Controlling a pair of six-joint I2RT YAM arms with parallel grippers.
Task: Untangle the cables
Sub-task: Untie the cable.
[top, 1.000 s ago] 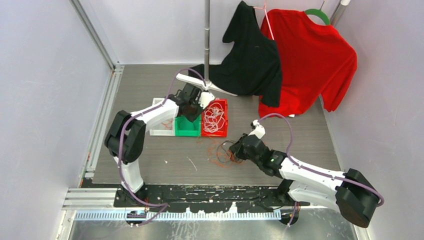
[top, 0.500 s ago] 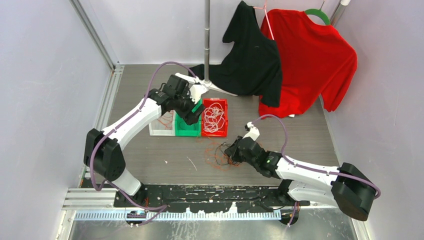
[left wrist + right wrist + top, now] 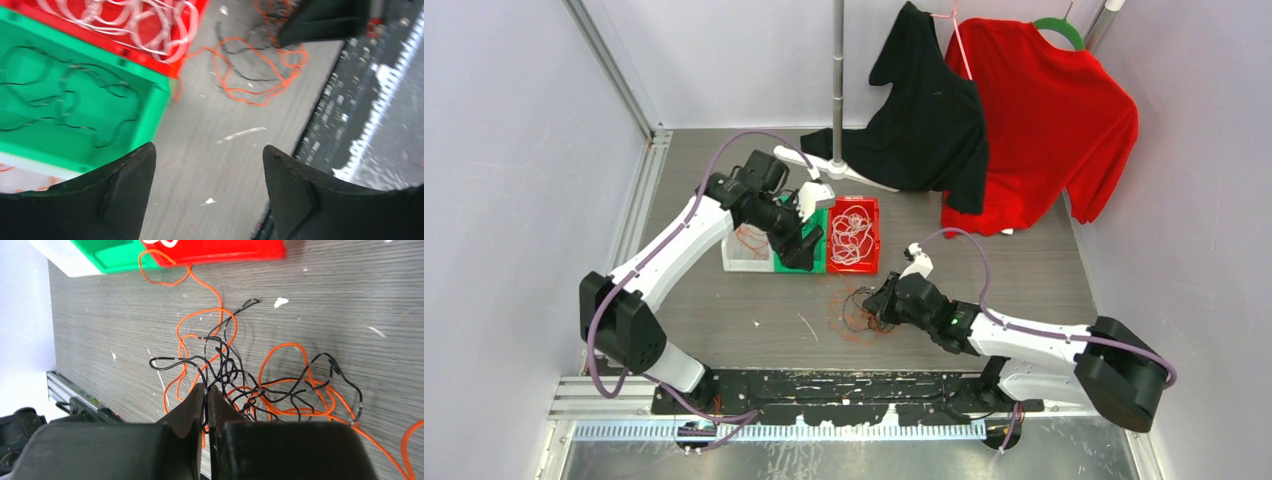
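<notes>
Over the table (image 3: 724, 320), left claw (image 3: 207, 150) gapes downward; right claw (image 3: 206, 390) pinches cables (image 3: 232, 380).

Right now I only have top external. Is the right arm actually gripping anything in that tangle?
Observer: Yes. In the right wrist view the right fingers are shut on a black cable at the near edge of the tangle.
Operator: Is the orange one free of the bins?
Observer: No. One strand of the orange cable runs from the tangle up to the edge of the red bin.
Operator: Left arm empty?
Observer: Yes. In the left wrist view the left fingers are wide open with nothing between them, beside the green bin, which holds a second black cable.
</notes>
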